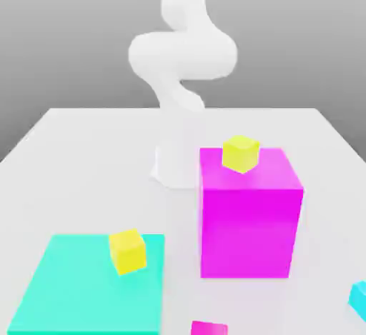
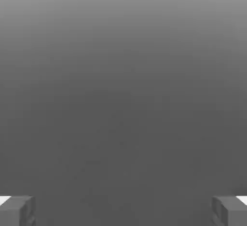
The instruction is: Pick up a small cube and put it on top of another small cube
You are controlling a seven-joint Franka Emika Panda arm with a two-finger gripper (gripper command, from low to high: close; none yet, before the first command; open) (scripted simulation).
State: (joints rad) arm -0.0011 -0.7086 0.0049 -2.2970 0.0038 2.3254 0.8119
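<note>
The small magenta cube (image 1: 209,328) lies on the table at the near edge of the exterior view, partly cut off by the frame. One small yellow cube (image 1: 240,153) sits on top of the large magenta block (image 1: 250,219). A second yellow cube (image 1: 128,250) rests on a flat cyan slab (image 1: 71,291) toward the exterior view's left. In the hand view my gripper (image 2: 123,211) is open, its grey fingertips (image 2: 17,210) far apart with nothing between them, facing a plain grey background. The white arm (image 1: 182,55) rises behind the block.
A small cyan cube (image 1: 359,299) sits at the exterior view's right edge. The white table (image 1: 86,162) stretches back to the arm's base (image 1: 175,166). The large magenta block stands tall in the middle.
</note>
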